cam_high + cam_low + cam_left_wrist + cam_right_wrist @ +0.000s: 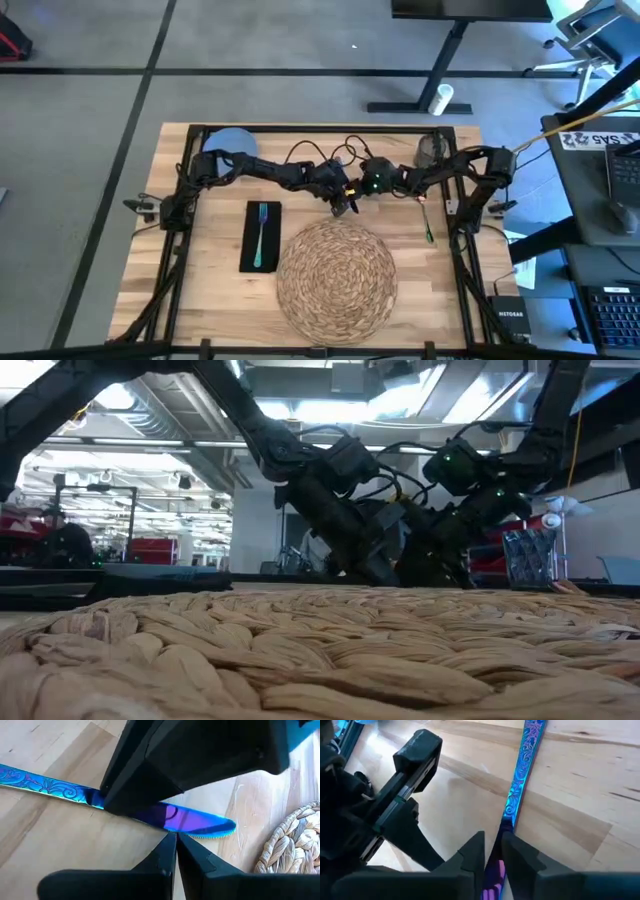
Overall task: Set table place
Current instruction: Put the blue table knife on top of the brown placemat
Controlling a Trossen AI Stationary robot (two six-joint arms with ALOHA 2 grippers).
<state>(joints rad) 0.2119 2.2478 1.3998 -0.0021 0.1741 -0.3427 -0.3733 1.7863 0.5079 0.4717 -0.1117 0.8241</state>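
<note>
Only the right [492,851] gripper clamps one iridescent blue-violet patterned metal knife [195,822], lying flat, serrated tip toward one round woven straw placemat [295,840].

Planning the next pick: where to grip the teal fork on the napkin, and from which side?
Probably mid-handle on the teal fork, coming straight down from above, fingers across its narrow width. It lies flat lengthwise on the black napkin, so a side approach has nothing to get under.
</note>
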